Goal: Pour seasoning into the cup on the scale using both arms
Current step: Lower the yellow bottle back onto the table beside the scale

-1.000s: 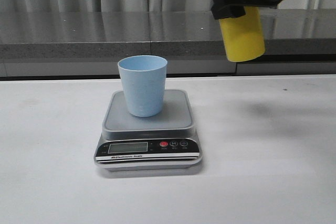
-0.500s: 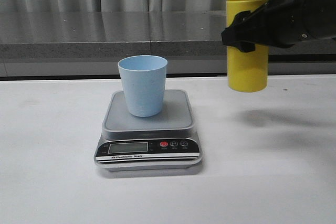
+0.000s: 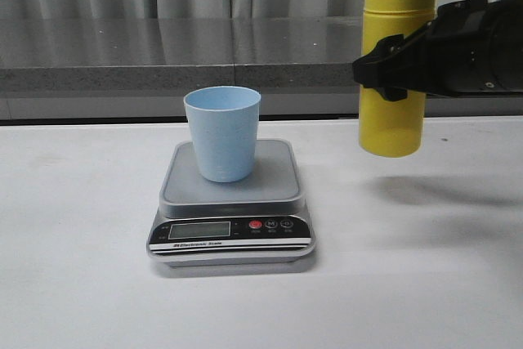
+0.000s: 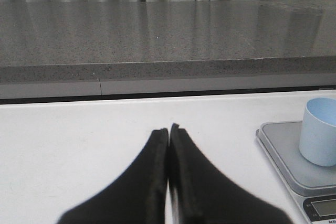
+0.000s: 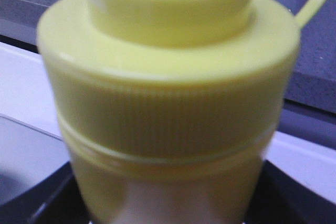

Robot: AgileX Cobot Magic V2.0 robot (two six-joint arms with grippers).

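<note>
Tall yellow plastic squeeze bottle (image 3: 392, 71) upright at upper right of frame, nozzle up, clear above the white surface (image 3: 425, 284). Clamped around its middle by the black right tool (image 3: 391, 71). Pale blue plastic cup (image 3: 222, 132) upright on grey digital scale (image 3: 230, 202), front lettering "Electronic Scale". Left tool (image 4: 169, 129) pressed closed, holding nothing.

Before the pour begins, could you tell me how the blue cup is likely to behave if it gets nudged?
The cup looks like thin plastic, so it is probably light and would slide easily on the scale's smooth platform. It is tall and tapers to a narrow base, so a knock near the rim might tip it. It seems rigid, not fragile.
</note>
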